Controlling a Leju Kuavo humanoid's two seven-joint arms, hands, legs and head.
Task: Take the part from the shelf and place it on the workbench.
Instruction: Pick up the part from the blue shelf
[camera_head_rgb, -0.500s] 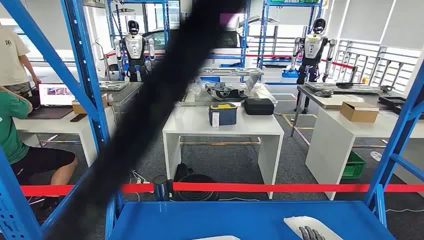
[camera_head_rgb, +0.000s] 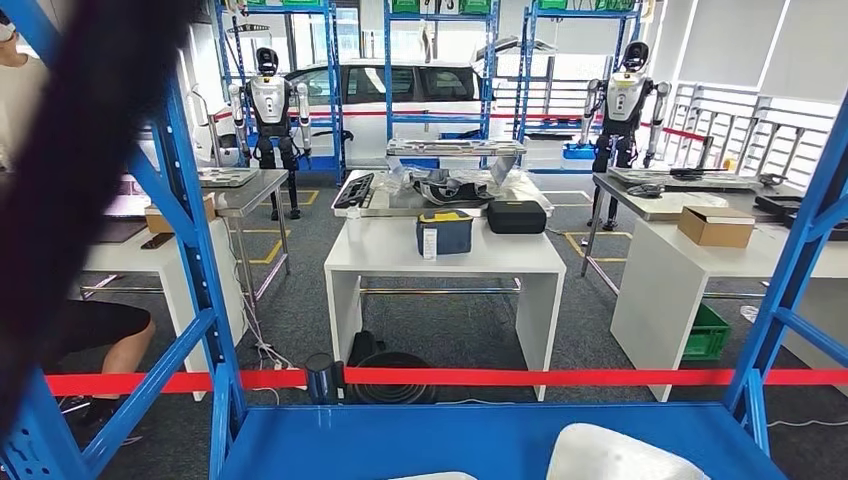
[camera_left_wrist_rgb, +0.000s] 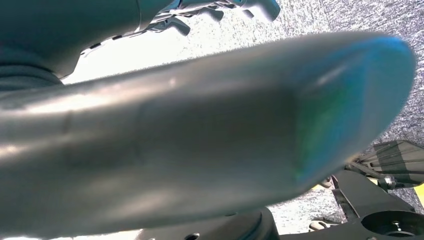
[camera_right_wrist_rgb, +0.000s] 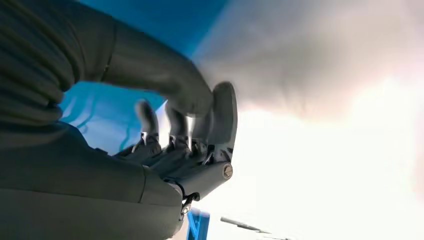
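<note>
Note that the part (camera_head_rgb: 610, 455), a pale smooth piece, lies on the blue shelf (camera_head_rgb: 400, 440) at its right end. The right hand (camera_right_wrist_rgb: 185, 145) is nearer: its fingers (camera_right_wrist_rgb: 220, 115) curl against the part's pale surface; a closed grip cannot be confirmed. The left hand (camera_left_wrist_rgb: 200, 12) shows spread fingers beside its own large grey thumb; whether it holds anything is unclear.

R hand (camera_right_wrist_rgb: 187, 150) in the wrist cam: thick grey thumb arched over, darker fingers (camera_right_wrist_rgb: 147, 117) pointing up and a bit apart, can't tell if it's holding anything. L hand (camera_left_wrist_rgb: 200, 12) fingers splayed at 12 o'clock of its wrist cam, grip unclear too.
</note>
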